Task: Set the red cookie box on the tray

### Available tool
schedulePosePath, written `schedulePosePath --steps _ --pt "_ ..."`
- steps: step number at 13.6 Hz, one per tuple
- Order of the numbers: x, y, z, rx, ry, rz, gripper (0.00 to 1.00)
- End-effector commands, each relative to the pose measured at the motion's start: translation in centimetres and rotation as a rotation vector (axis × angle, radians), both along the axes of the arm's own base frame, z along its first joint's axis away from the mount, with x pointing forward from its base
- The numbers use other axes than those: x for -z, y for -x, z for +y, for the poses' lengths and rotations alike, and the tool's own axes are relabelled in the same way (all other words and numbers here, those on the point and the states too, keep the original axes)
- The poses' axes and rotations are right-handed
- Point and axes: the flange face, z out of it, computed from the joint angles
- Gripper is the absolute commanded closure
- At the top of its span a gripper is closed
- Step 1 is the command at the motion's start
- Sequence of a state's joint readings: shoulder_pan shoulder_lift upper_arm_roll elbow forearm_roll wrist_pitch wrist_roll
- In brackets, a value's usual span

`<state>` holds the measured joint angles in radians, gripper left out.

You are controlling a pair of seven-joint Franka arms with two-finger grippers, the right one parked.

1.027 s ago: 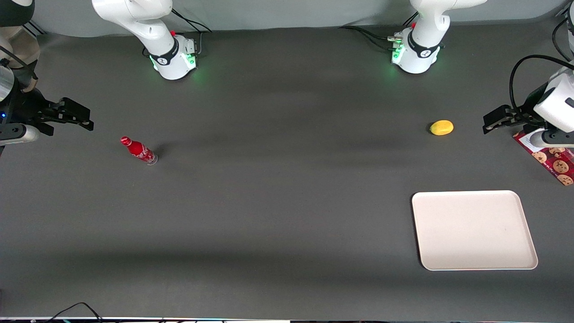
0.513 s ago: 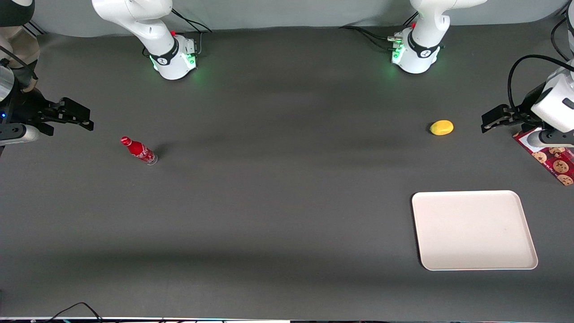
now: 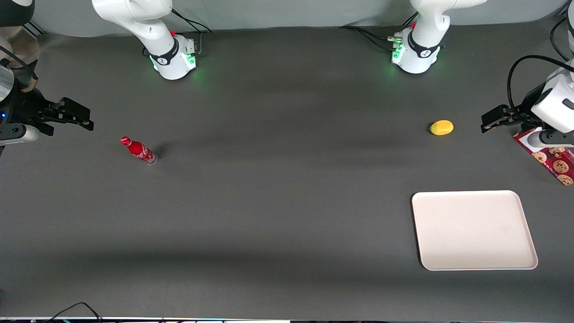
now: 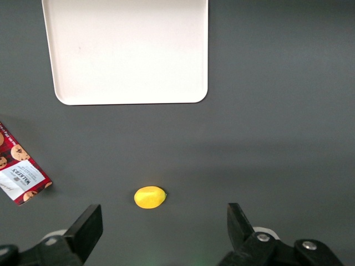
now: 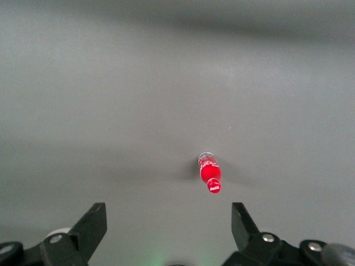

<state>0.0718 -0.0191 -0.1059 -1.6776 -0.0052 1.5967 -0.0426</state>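
Counting one red cookie box (image 3: 551,160); one tray (image 3: 473,229); gripper (image 3: 493,120) seemingly above box, jaws wide, empty.

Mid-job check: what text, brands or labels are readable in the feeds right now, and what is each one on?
"WALKERS", best reading of small print: white label at one end of the cookie box; the script under it is too small to read.
White script on the red bottle: too blurred to read.
Tray and yellow fruit: no text.
The gripper, open, hangs above the table near the fruit; no readable markings.
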Motion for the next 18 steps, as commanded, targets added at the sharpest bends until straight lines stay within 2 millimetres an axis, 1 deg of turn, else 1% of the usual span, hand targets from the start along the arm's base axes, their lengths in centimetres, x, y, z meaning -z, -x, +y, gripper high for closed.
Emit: schedulePosePath --steps 1,4,6,7,9,11,14,16,18 --pt "-0.5 -0.2 -0.2 -0.018 -0.012 0.014 0.0" --pt "-0.5 -0.1 0.1 -0.023 -0.011 0.022 0.0" --pt "-0.5 -0.1 1.1 -0.04 -0.012 0.025 0.0" --pt "-0.4 -0.1 2.9 -0.075 -0.013 0.028 0.0" --pt "-0.4 0.8 7.2 -0.148 -0.026 0.066 0.0" --pt "-0.3 1.8 12.4 -0.236 -0.04 0.092 0.0" --pt "0.0 3.5 19.2 -0.359 -0.033 0.097 0.0" --pt "0.1 5.0 23.2 -0.436 -0.028 0.102 0.0" --pt "0.7 6.6 26.5 -0.499 -0.024 0.117 0.0"
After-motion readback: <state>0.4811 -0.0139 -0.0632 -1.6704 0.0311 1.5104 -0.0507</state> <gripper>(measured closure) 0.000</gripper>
